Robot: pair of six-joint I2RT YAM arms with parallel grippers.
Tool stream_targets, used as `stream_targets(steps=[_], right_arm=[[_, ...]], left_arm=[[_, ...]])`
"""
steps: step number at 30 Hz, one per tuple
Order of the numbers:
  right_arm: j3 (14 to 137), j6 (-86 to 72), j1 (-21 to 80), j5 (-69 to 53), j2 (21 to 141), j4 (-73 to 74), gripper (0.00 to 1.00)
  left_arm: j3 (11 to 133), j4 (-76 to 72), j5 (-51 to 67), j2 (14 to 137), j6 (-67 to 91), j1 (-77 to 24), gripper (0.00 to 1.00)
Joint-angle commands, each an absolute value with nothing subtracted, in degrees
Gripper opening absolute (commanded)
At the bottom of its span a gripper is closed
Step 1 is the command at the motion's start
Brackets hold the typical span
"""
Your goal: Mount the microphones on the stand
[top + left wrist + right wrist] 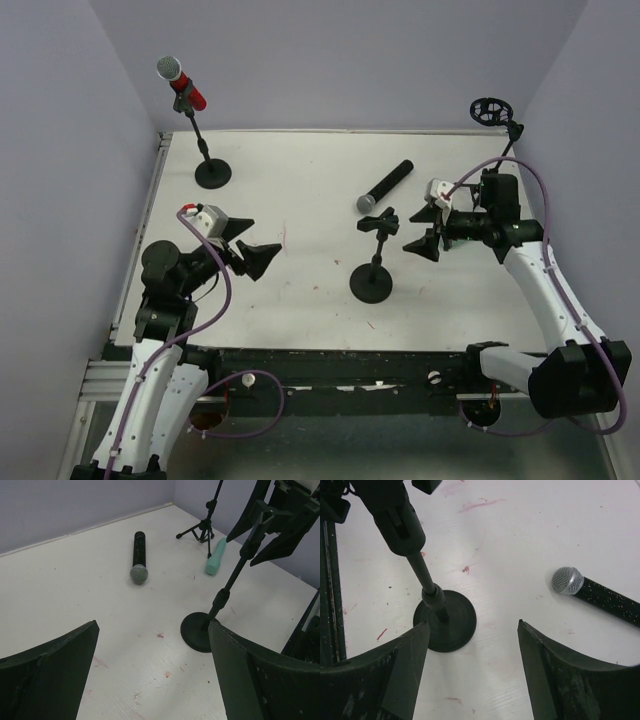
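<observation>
A red microphone (182, 85) with a grey mesh head sits clipped in the far-left stand (212, 173). The black microphone (385, 187) lies flat on the table behind the middle stand (372, 280), whose clip (380, 222) holds nothing. In the left wrist view a mint-green microphone (215, 557) lies by a tripod stand (202, 527). My right gripper (425, 245) hangs open just right of the middle stand's clip, and nothing is between its fingers (472, 625). My left gripper (258, 258) stands open and empty at the near left (152, 630).
A third stand with a round black holder (490, 110) rises at the far-right corner. Purple-grey walls close in the white table (300, 300) on three sides. A black rail (330, 365) runs along the near edge.
</observation>
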State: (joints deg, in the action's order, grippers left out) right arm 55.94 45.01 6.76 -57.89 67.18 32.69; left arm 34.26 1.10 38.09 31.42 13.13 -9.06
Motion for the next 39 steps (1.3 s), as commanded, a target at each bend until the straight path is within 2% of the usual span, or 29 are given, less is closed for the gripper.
stream_targets(steps=[1, 11, 21, 24, 32, 39], right_arm=[[55.3, 49.0, 3.2, -56.6, 65.3, 38.1, 0.79], [54.2, 30.3, -3.2, -55.2, 69.2, 25.3, 0.79], [51.4, 27.6, -6.3, -51.9, 68.8, 22.8, 0.82], [52.3, 25.0, -6.4, -52.5, 71.3, 22.8, 0.82], [55.5, 15.3, -6.4, -50.2, 76.7, 22.7, 0.82], [56.2, 12.3, -6.5, -46.5, 76.3, 22.4, 0.82]], left_arm=[[34.2, -0.9, 40.1, 30.8, 13.7, -8.8, 0.98], [36.6, 5.4, 35.3, 36.3, 16.1, -8.8, 0.98], [38.3, 7.4, 36.3, 41.6, 17.9, -8.9, 0.98], [40.0, 7.7, 34.6, 47.1, 19.8, -9.2, 0.98], [60.2, 19.3, 29.8, 71.8, 19.4, -17.5, 0.99], [87.9, 33.3, 24.4, 97.1, 14.2, -24.6, 0.98]])
